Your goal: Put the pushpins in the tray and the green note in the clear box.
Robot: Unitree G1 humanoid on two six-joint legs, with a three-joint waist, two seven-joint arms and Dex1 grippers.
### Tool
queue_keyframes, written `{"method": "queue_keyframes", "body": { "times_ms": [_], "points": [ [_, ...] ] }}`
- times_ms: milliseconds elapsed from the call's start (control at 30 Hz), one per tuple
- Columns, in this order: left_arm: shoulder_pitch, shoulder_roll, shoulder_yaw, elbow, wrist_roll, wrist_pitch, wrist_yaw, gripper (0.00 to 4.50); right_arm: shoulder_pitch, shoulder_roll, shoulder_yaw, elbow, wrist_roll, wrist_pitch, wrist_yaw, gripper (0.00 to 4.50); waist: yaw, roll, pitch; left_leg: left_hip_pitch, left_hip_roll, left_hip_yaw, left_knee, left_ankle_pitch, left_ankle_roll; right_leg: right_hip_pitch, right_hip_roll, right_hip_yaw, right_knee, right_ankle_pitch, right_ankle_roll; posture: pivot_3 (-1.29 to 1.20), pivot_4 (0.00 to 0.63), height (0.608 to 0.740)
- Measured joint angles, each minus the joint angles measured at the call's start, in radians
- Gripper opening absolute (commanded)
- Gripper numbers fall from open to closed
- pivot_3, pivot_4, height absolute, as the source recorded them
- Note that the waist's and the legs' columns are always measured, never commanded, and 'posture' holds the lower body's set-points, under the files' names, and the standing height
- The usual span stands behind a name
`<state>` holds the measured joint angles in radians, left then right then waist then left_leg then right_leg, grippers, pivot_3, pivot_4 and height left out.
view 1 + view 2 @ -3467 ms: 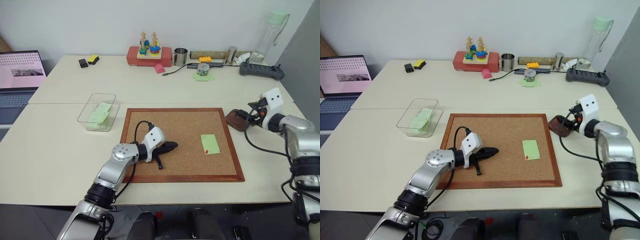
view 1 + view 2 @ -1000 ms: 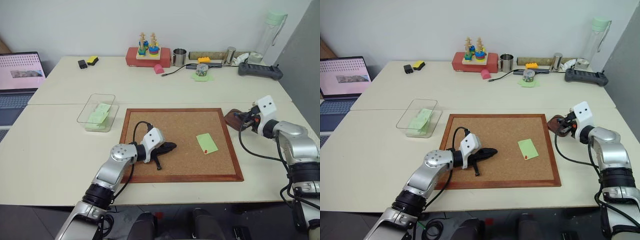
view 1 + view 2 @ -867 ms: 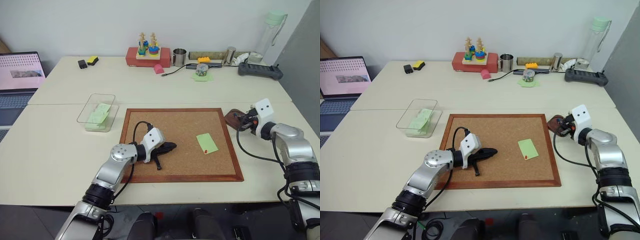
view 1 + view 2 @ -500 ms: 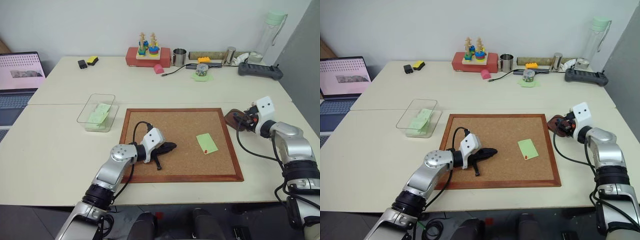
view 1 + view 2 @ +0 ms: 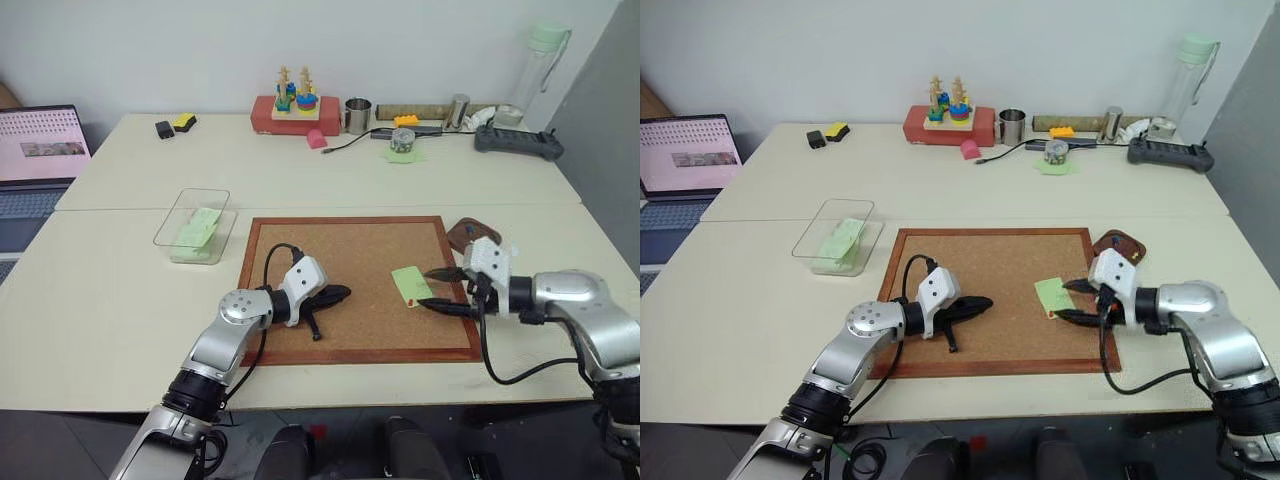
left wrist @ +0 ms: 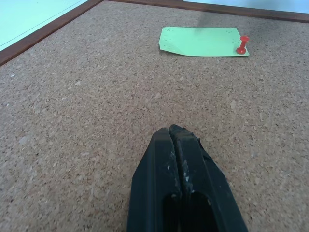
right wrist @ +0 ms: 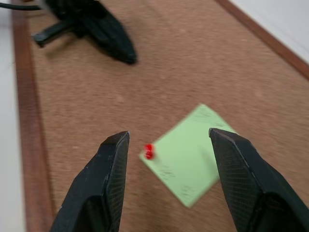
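- Two head-camera views first: the right claw [image 5: 440, 289] used to hover over the brown tray [image 5: 472, 234] at the corkboard's right edge; now it's swung in over the corkboard [image 5: 330, 240] with its jaws spread wide and nothing in them, tips just beside the green note [image 5: 411, 285]. Left claw [image 5: 338, 293] hasn't budged, parked on the cork mid-board, pinched shut and empty.
- Same views: the clear box [image 5: 194, 224] sits on the tabletop [image 5: 120, 300] off the board's left side, well apart from the note, and there's already some green paper in it. A small yellowish speck shows in the tray in the right eye view, could be the yellow pin but it's too tiny to call.
- Left wrist view: shut black fingers [image 6: 181, 183] rest on the cork, and ahead lies the note with the red pushpin [image 6: 242, 44] stuck upright through one corner.
- Right wrist view: the open fingers [image 7: 108, 188] bracket the red pin and the note's corner, both sitting in the gap but not touched yet.
- My read: the trip to the tray is over and the red pin is next. It's tiny, so the jaws need to close right on the head, else they'll just drag the note along.
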<state>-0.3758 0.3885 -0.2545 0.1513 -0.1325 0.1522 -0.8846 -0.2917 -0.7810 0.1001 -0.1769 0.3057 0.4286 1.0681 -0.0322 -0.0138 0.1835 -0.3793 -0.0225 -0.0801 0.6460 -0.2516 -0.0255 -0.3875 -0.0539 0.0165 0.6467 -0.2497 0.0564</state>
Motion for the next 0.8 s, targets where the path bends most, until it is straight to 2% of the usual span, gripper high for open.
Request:
{"method": "queue_keyframes", "body": {
  "times_ms": [233, 333, 700, 800],
  "points": [
    [0.002, 0.001, 0.000, -0.011, 0.000, 0.012, -0.001, 0.00, -0.003, 0.069, 0.043, 0.065, -0.029, -0.030, -0.022, 2.75, 0.001, 0.000, 0.000, 0.000, 0.000, 0.000, -0.001, 0.000, 0.000, 0.000, 0.000, 0.000, 0.000, 0.002, -0.003, 0.00, 0.150, 0.740],
    [0.007, 0.001, 0.002, -0.020, -0.001, 0.018, 0.000, 0.00, -0.009, 0.082, 0.043, 0.116, -0.051, -0.054, -0.026, 2.28, 0.001, 0.000, 0.000, 0.000, 0.000, 0.000, -0.001, 0.000, 0.000, -0.001, 0.000, 0.000, 0.000, 0.002, -0.003, 0.00, 0.150, 0.740],
    [0.009, 0.001, 0.004, -0.023, -0.001, 0.022, 0.000, 0.00, -0.009, 0.101, 0.050, 0.162, -0.060, -0.102, -0.017, 0.06, 0.000, 0.000, 0.000, 0.000, 0.000, 0.000, -0.001, 0.000, 0.000, -0.001, 0.000, 0.000, 0.000, 0.002, -0.004, 0.00, 0.150, 0.740],
    [0.009, 0.002, 0.004, -0.023, -0.001, 0.022, -0.001, 0.00, -0.009, 0.105, 0.051, 0.162, -0.059, -0.102, -0.012, 0.06, 0.000, 0.000, 0.000, 0.000, 0.000, 0.000, -0.001, 0.000, 0.000, -0.001, 0.000, 0.000, 0.000, 0.002, -0.003, 0.00, 0.150, 0.740]
  ]
}}
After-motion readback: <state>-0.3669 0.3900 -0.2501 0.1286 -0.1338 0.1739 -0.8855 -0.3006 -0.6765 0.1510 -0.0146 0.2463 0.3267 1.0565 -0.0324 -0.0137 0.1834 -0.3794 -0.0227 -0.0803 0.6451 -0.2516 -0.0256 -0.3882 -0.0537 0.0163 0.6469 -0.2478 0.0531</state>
